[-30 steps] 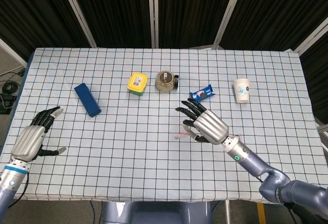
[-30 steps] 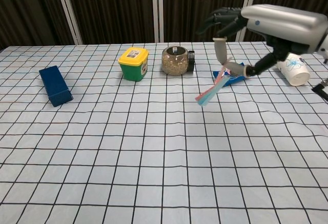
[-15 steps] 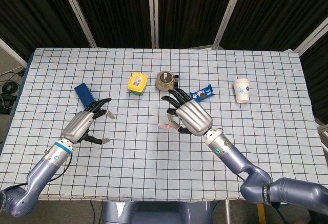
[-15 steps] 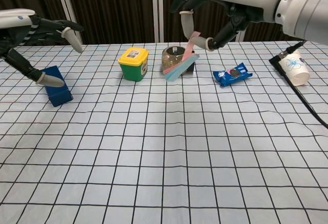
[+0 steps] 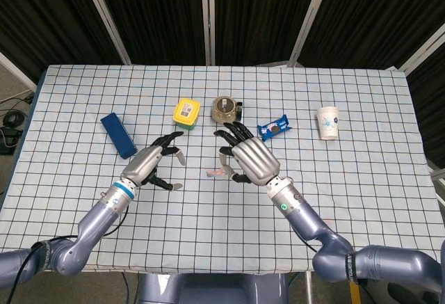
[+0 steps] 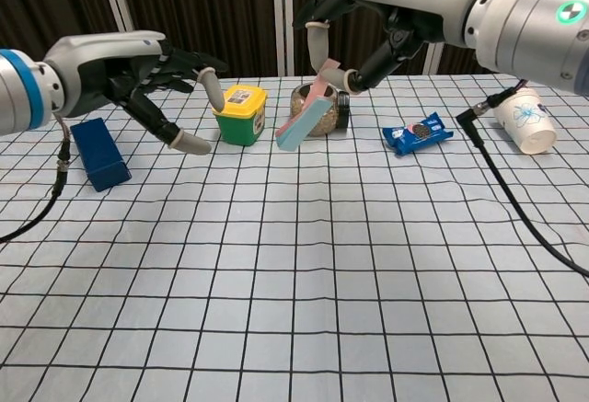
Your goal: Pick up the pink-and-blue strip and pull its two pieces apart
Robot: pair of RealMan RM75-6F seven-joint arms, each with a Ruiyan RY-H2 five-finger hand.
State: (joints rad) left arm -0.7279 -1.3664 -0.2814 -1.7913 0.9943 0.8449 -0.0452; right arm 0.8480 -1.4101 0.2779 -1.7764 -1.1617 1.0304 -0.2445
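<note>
My right hand hovers above the middle of the table and pinches the upper end of the pink-and-blue strip between thumb and a finger. The strip hangs down to the left, pink on top and blue below, both pieces together. My left hand is open, fingers spread, a short gap to the left of the strip's free end and not touching it.
On the checked tablecloth stand a yellow-lidded green tub, a glass jar, a blue snack packet, a paper cup at the right and a dark blue box at the left.
The right hand carried the strip leftward toward the table's middle. The left hand moved right from the left edge until it is close to the strip's free end.
</note>
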